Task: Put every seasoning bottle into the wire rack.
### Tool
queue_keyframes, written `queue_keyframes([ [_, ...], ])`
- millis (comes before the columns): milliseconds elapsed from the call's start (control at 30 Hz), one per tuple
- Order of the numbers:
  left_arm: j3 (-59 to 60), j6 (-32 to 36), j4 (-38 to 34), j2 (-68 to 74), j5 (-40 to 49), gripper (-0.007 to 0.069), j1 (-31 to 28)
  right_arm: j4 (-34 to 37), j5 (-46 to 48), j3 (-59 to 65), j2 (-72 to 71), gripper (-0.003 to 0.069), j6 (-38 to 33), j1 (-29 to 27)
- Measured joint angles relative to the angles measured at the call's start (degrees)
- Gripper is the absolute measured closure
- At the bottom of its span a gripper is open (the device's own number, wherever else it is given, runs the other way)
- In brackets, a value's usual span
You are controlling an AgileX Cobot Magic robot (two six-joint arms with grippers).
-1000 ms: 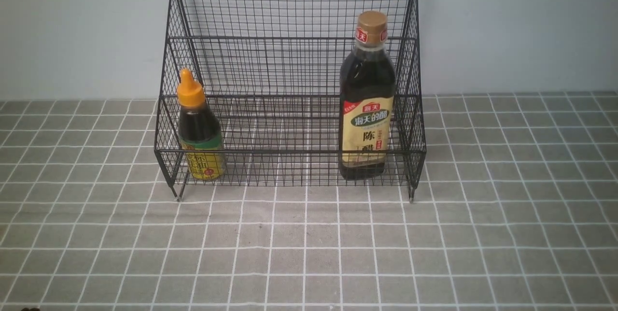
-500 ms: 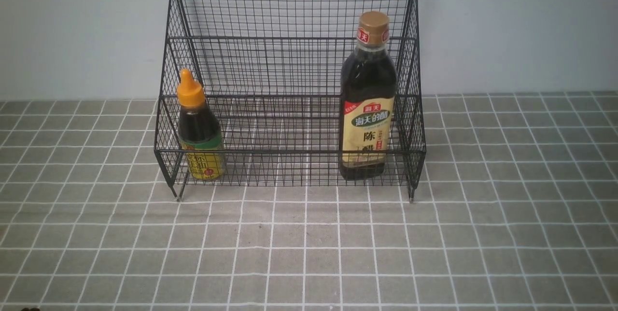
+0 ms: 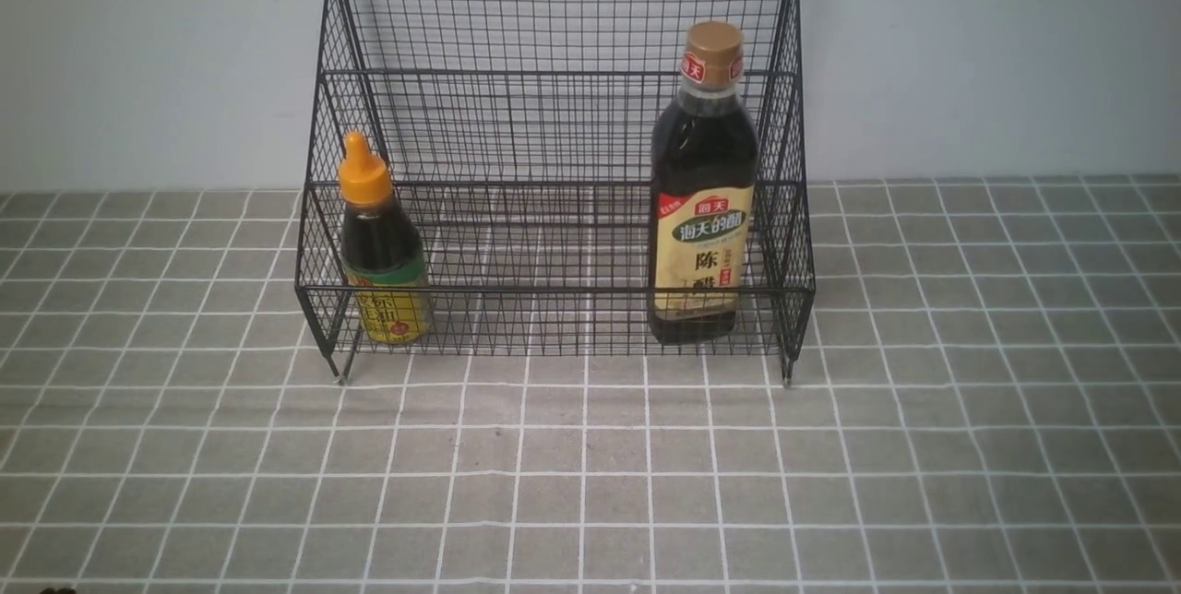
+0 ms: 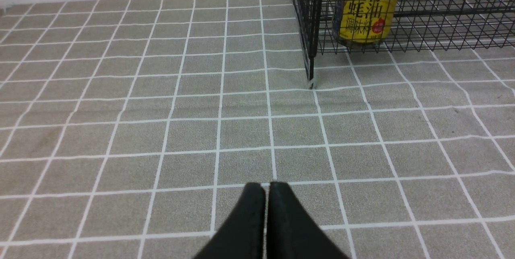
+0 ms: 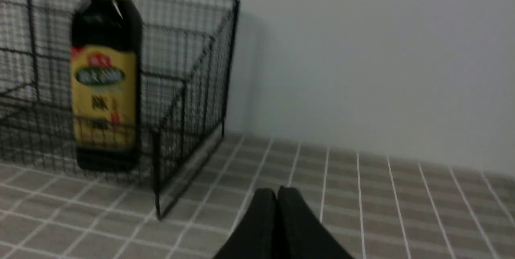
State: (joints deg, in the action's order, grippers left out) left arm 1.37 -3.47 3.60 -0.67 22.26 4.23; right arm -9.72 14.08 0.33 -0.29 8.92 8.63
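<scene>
We count two bottles, both upright in one rack (image 3: 558,160): the short bottle (image 3: 380,248) at its left end, the tall bottle (image 3: 701,197) at its right. Our left gripper (image 4: 267,188) is pressed closed and empty, well short of the short bottle. Our right gripper (image 5: 277,194), likewise closed, sits well away from the rack and the tall bottle.

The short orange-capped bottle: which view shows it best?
The front view: the short bottle stands whole, cap to base, inside the rack. The left wrist view catches only its yellow label; the right wrist view misses it.
</scene>
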Motion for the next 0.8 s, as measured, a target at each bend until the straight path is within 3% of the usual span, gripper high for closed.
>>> queue_keyframes([
  [233, 0.0, 0.0, 0.0, 0.0, -0.1, 0.0631, 0.0, 0.0, 6.4, 1.1, -0.4, 0.0672, 7.5, -5.0],
  [800, 0.0, 0.0, 0.0, 0.0, -0.1, 0.0631, 0.0, 0.0, 6.6, 1.0, -0.4, 0.0672, 8.2, -5.2],
])
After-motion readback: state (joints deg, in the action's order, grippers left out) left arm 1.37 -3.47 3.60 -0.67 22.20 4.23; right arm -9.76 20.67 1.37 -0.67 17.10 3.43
